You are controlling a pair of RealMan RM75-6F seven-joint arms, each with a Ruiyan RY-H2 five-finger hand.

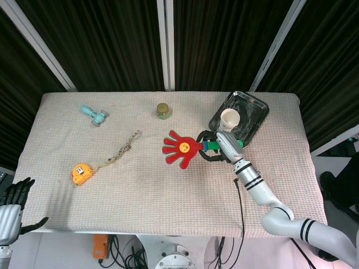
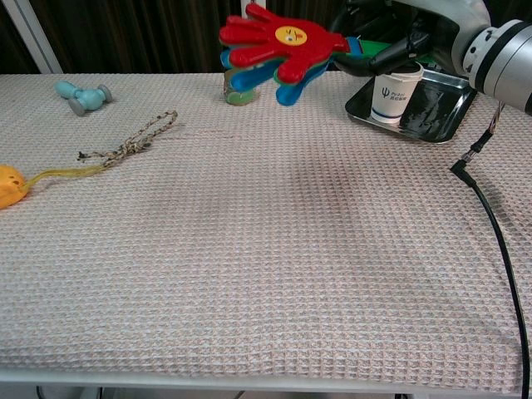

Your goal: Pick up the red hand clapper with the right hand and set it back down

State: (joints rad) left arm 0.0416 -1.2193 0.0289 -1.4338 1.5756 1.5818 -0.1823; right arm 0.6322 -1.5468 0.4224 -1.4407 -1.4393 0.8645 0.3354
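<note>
Gripping the green handle of the red hand clapper (image 1: 180, 148), the right hand (image 1: 220, 147) has its dark fingers (image 2: 391, 56) wrapped around the stem, so the toy's splayed palm sticks out to the robot's left, beyond the fingertips. In the chest view the clapper (image 2: 278, 43) hangs in the air above the table (image 2: 274, 249), lying roughly flat with its red face up and green and blue layers beneath. It sits between the small jar (image 1: 163, 110) and the black tray (image 1: 252, 115), which holds 1 paper cup (image 1: 229, 119). The left hand (image 1: 17, 197) shows at the lower left edge of the head view, off the table, fingers spread and holding nothing. A teal toy (image 1: 93, 114), a braided cord (image 1: 124, 148) and an orange tape measure (image 1: 82, 172) lie to the left.
</note>
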